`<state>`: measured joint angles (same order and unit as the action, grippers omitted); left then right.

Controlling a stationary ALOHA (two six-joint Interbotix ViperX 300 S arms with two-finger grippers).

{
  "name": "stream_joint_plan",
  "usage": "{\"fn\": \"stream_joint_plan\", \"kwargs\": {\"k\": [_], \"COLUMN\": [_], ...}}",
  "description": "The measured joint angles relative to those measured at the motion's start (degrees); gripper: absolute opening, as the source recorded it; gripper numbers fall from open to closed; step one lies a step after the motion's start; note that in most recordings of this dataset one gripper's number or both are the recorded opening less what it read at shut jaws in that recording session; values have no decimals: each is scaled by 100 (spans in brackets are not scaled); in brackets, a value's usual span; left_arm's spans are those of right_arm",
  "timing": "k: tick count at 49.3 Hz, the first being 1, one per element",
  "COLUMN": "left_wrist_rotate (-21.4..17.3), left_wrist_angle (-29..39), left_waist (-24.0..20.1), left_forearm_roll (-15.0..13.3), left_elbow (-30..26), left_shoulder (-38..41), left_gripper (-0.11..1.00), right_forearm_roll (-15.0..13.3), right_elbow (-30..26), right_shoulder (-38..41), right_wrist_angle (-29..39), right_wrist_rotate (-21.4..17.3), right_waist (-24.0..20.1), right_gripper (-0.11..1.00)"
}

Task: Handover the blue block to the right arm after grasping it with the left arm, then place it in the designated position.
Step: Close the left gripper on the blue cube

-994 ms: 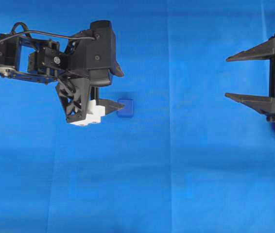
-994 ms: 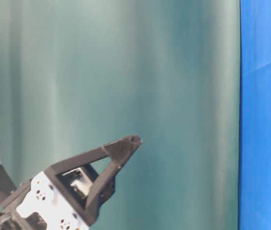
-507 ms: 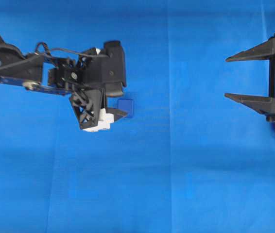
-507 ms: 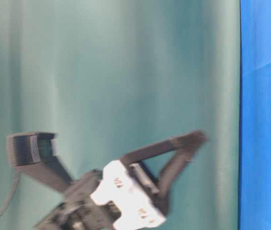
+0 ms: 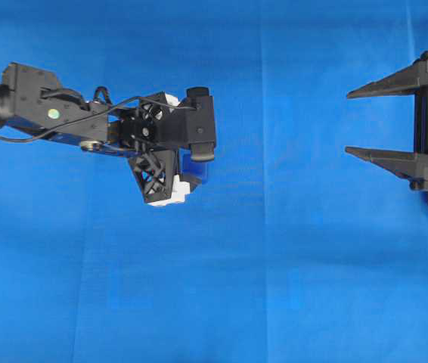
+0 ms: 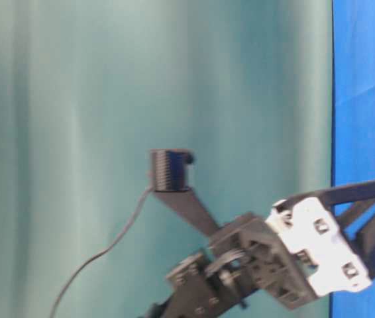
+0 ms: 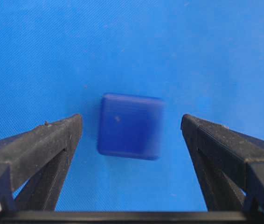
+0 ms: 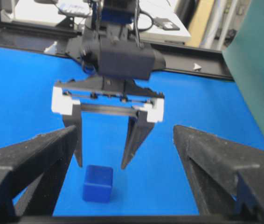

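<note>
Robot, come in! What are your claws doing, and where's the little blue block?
Left gripper open, straddling blue block, not touching. Right gripper open, waiting apart. Nothing in the way.

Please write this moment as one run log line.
left tool: open, above block | right tool: open, waiting | block: on cloth, not gripped

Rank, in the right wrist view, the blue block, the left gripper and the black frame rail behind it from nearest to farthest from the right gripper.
1. The blue block, on the cloth just ahead of the right gripper.
2. The left gripper, open, fingers down just beyond the block.
3. The black frame rail, along the far edge of the blue cloth.
</note>
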<state>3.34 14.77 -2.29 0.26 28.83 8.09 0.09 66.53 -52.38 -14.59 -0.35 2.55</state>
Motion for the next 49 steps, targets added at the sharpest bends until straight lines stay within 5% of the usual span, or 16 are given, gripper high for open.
{"fn": "stream_joint_plan", "kwargs": {"k": [32,36,42,49], "left_wrist_rotate": [-18,-18,-53,-53], "left_wrist_angle": [-255,-255,-255,-237], "left_waist": [0,0,18,26], "left_forearm_roll": [9,9,18,26], "left_elbow": [0,-18,-35,-35], "left_shoulder": [712,721,729,729], "left_gripper": [90,80,49,49], "right_forearm_roll": [-9,-9,-9,-9], "right_elbow": [0,0,0,0], "right_shoulder": [35,35,35,35], "right_wrist_angle": [-9,-9,-9,0], "right_wrist_rotate": [0,0,0,9], "right_waist": [35,35,35,35], "right_gripper": [98,98,98,98]}}
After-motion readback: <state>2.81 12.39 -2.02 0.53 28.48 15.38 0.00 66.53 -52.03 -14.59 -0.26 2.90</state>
